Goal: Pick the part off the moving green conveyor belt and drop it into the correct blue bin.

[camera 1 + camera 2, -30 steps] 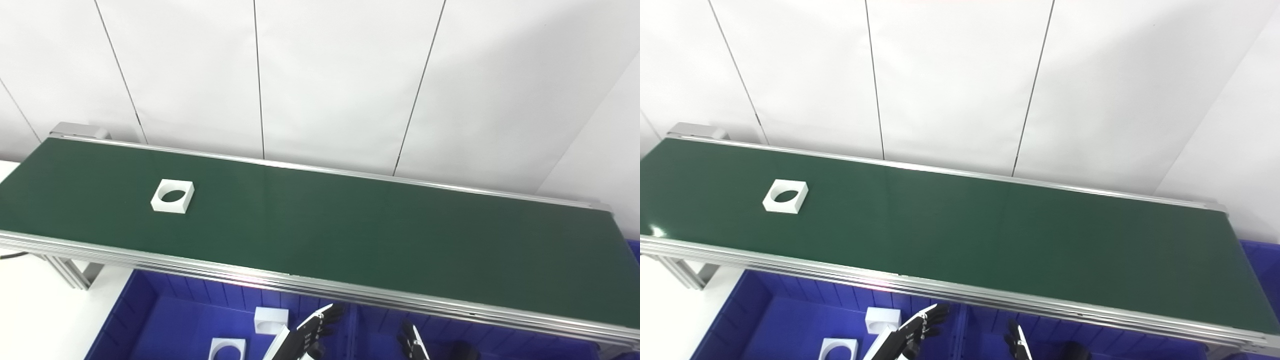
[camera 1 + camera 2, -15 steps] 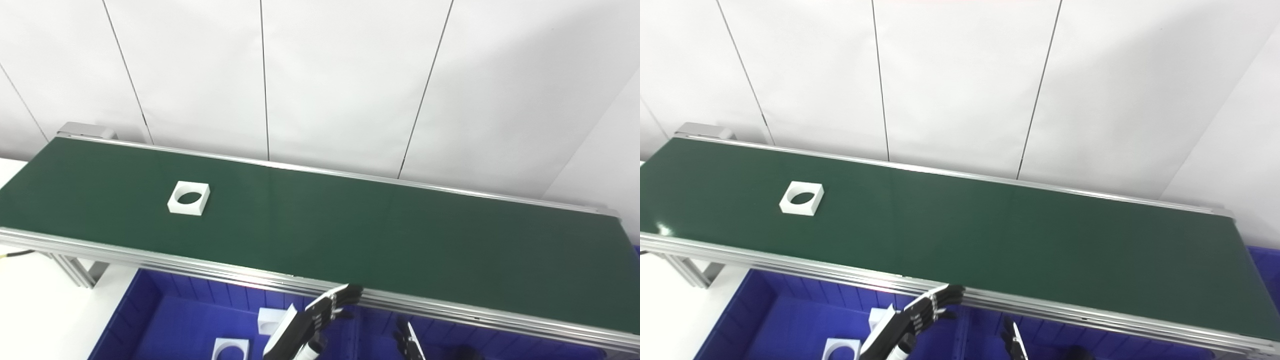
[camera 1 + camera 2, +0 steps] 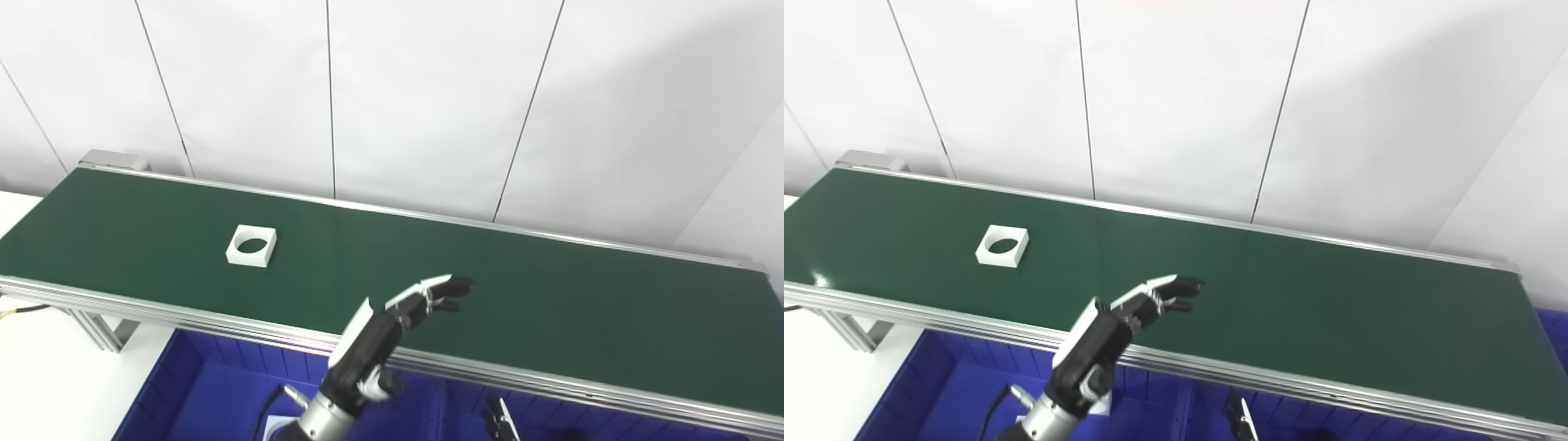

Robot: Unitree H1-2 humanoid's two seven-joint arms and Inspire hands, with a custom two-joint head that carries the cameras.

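Observation:
A white square part with a round hole [image 3: 251, 245] lies on the green conveyor belt [image 3: 551, 306], left of the middle. My left hand [image 3: 392, 318] is raised over the belt's near edge, well to the right of the part, open and empty with fingers stretched out. Only the fingertips of my right hand [image 3: 499, 419] show at the bottom edge, below the belt; I cannot tell whether it is open or shut. The part also shows in the right eye view [image 3: 1002, 246].
A blue bin [image 3: 202, 392] sits below the belt's near rail at the lower left, a second blue bin [image 3: 612, 425] to its right. A white piece [image 3: 1099, 401] lies in the left bin behind my forearm. White wall panels stand behind the belt.
My left hand has risen from down in the bin to above the belt's near edge. The part has moved right along the belt. The camera has also shifted a little.

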